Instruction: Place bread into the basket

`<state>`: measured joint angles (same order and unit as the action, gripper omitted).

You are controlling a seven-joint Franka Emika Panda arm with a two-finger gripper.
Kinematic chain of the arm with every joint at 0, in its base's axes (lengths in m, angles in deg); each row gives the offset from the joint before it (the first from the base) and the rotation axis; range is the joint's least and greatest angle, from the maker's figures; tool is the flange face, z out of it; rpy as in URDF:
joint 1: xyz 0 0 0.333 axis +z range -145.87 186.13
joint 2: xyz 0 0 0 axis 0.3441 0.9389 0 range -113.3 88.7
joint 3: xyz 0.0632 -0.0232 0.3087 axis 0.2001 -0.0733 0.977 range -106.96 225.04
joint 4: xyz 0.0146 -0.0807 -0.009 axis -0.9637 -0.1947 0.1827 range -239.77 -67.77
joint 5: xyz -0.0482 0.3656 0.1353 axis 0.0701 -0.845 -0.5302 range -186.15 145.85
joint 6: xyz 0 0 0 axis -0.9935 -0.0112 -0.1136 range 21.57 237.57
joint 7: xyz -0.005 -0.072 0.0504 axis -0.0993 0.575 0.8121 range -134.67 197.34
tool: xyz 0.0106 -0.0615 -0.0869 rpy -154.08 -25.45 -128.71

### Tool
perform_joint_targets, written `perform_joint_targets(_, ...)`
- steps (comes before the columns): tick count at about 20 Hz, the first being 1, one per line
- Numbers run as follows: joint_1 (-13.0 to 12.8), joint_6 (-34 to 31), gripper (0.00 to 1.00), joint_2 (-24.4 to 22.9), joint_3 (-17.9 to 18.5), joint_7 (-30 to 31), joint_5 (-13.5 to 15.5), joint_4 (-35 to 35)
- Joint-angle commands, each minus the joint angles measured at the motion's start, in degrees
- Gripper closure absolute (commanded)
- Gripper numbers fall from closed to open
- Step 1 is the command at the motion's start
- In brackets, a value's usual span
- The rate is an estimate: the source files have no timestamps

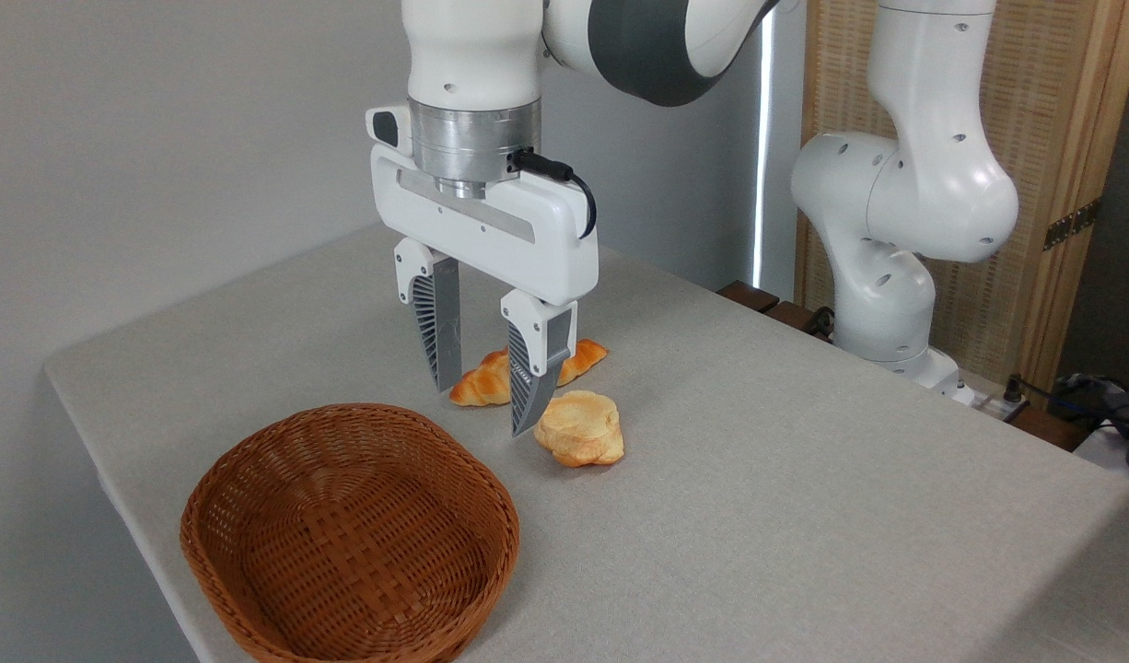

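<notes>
Right now the arm hangs over the middle of the table [804, 516], wrist pointing straight down. The gripper [487, 396] is spread, nothing between its fingers [436, 336]; both ribbed pads show clear air.

Bread [580, 428]: small round bun, pale top, golden lumpy edge. It lies flat on the grey cloth, just right of the nearer finger's tip. That tip does not touch the bun, but from this angle I cannot tell whether it hangs above it or in front of it. The bun is not between the fingers, so no grasp yet.

Croissant-shaped roll [491, 378]: glossy orange-brown, lying just behind the bun, partly hidden by the fingers. The two look close together but apart. That closeness matters; a wide closing sweep could catch the roll too.

Basket [251, 488]: oval brown wicker, low walls, near the front-left edge of the table. Nothing in it. It sits near the bun, which keeps the carry short, and the low rim should let the arm drop the bun in without much lift.

Judgement: approach stage. The fingers seem lined up a little left of the bun, so I would expect a shift right before descending to straddle it. The vertical wrist suits a top-down pinch across the bun's thick sides. Its lumpy edge may give uneven contact.

The arm's base [887, 304] stands at the far right edge, well apart from the work.
</notes>
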<state>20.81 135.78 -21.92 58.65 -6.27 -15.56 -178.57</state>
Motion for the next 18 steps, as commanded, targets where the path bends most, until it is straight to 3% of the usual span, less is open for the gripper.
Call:
perform_joint_targets(1,0.19,-1.06,0.00,0.12,-0.13,0.25,0.86,0.55)
perform_joint_targets(18,0.02,-1.15,0.00,-0.23,-0.22,0.25,0.77,-0.24)
